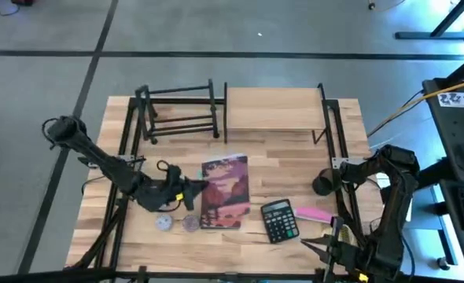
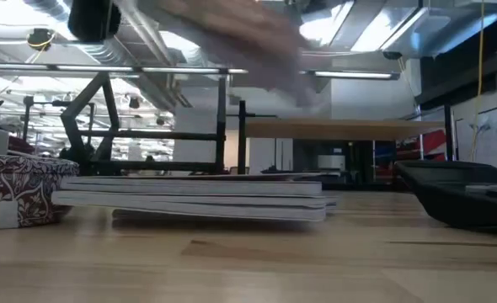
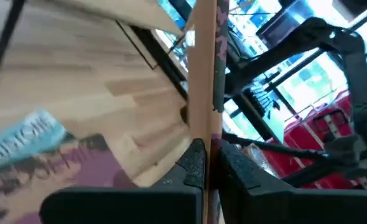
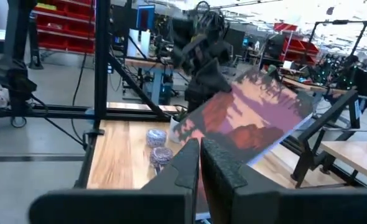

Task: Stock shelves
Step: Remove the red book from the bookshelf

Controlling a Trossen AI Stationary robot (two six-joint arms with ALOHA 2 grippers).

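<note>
Left hand point(image 1: 191, 191) clamped on half-lifted book point(image 1: 226, 191)

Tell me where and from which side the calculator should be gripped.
Probably across its two long sides, coming straight down with the fingers turned to match its slant. The calculator lies flat, face up, so only its thin edges offer a hold. Take the half nearer the table's front: a pink item sits by its far right corner. The right gripper looks nearest.
</note>
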